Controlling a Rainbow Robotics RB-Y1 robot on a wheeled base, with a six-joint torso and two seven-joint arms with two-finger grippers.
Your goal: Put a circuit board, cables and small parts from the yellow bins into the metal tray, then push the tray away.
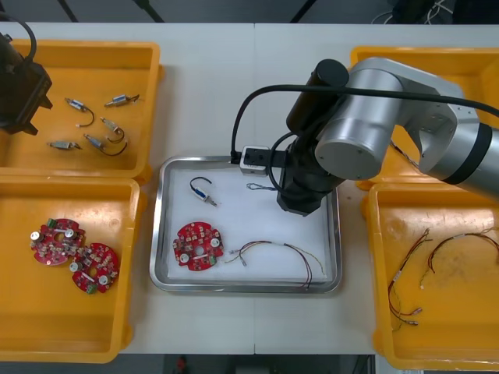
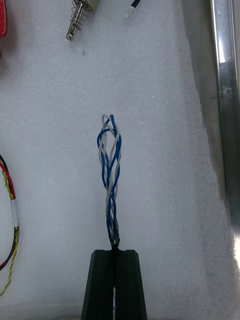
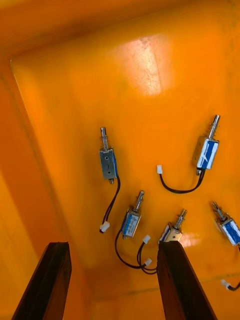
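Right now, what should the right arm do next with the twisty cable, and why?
Probably open the right fingers: the cable is pinched between them, already over the tray's white inside, so it can drop in.

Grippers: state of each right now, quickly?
Left gripper: jaws open, empty, above a yellow bin.
Right gripper: jaws shut on the blue and white cable.

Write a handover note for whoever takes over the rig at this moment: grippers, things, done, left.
Right gripper: shut on the twisted blue and white cable, over the metal tray.
Left gripper: open, above the small metal parts in the far left yellow bin.
Done: the tray holds one circuit board, one small metal part and a red and yellow cable.
To do: release the blue and white cable, then push the tray away.
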